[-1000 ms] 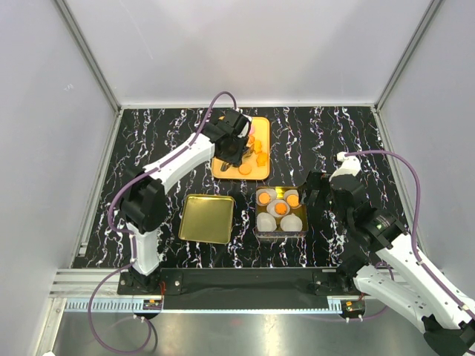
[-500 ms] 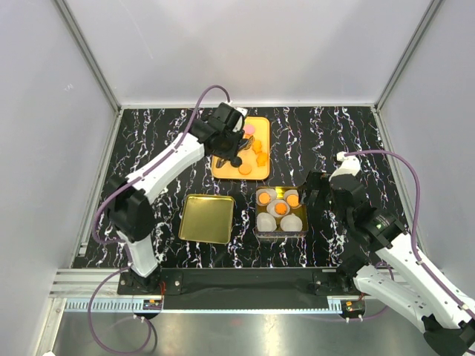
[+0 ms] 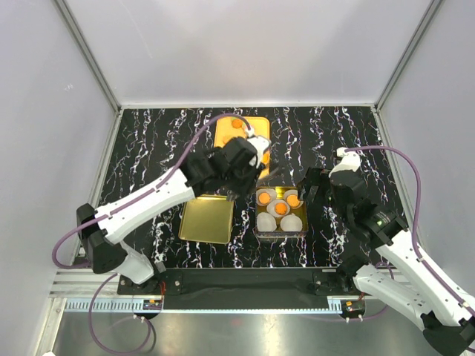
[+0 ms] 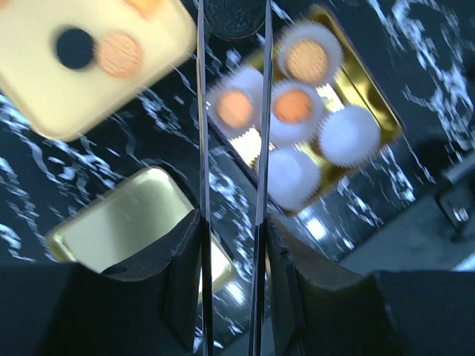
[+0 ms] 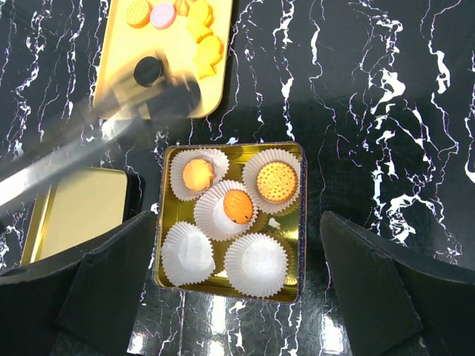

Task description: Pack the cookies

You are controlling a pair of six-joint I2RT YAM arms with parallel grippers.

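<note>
Three cookies (image 5: 277,181) sit in paper cups (image 5: 256,259) in the gold tin (image 5: 300,222); my L gripper (image 4: 231,44) pinches a black cookie (image 4: 234,18), R gripper (image 5: 237,215) spread wide.

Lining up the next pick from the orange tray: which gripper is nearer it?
Left. The left gripper, holding a black cookie, hangs at the orange tray's corner nearest the tin; the right gripper is open, apart, on the tin's right side.
</note>
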